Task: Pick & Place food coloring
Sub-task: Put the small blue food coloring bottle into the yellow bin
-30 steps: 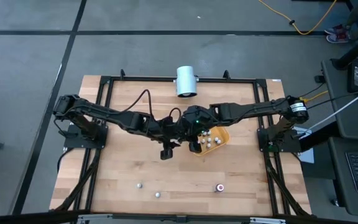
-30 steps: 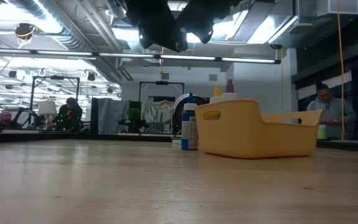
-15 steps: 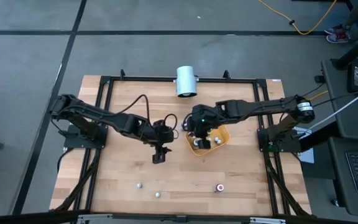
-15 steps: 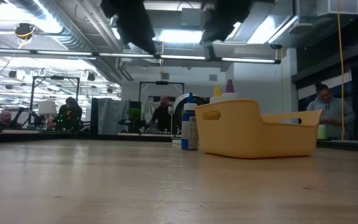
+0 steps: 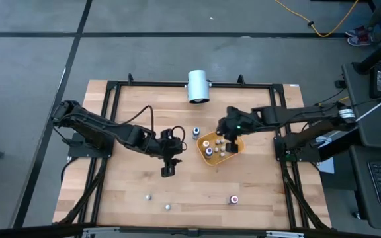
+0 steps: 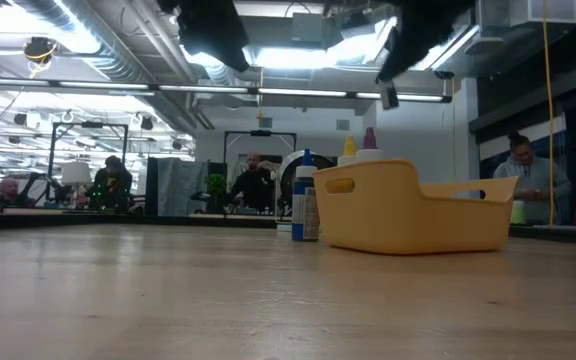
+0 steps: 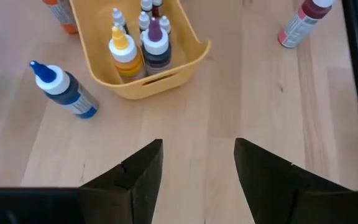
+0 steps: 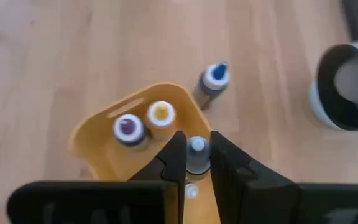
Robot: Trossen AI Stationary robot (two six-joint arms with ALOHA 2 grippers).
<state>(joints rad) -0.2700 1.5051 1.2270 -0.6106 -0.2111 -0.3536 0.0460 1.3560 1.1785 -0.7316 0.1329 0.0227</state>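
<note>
- Counter [image 5: 131, 192]: pale wooden top, framed by black rails, seen whole from above
- Tray [image 5: 233, 153]: orange-yellow, rectangular, set near the middle of the counter; in the low view [image 6: 418, 215] its handle slot faces the camera
- Food coloring, in the tray [image 5: 215, 146]: several small dropper bottles standing upright; in the left wrist view a yellow-capped bottle [image 7: 123, 53] and a purple-capped bottle [image 7: 156, 46] are seen at the near wall, with smaller white-capped ones behind them
- Blue bottle [image 5: 195, 133]: standing on the counter just beside the tray, outside it; blue tip, dark body [image 7: 64, 91]
- Loose bottles: two pale-capped ones [image 5: 149, 197] and [image 5: 168, 207] and a red one [image 5: 233, 199], well apart from the tray along the near edge of the counter
- White cylinder [image 5: 198, 86]: lying at the far edge of the counter
- Left gripper [image 5: 167, 169]: held above bare wood, beside the tray; jaws apart, nothing between them [image 7: 197, 174]
- Right gripper [image 5: 221, 132]: held over the far end of the tray; jaws clamped on a small pale-capped bottle [image 8: 196, 154], which is seen upright between the fingers
- People: figures seen far off in the room beyond the counter in the low view
</note>
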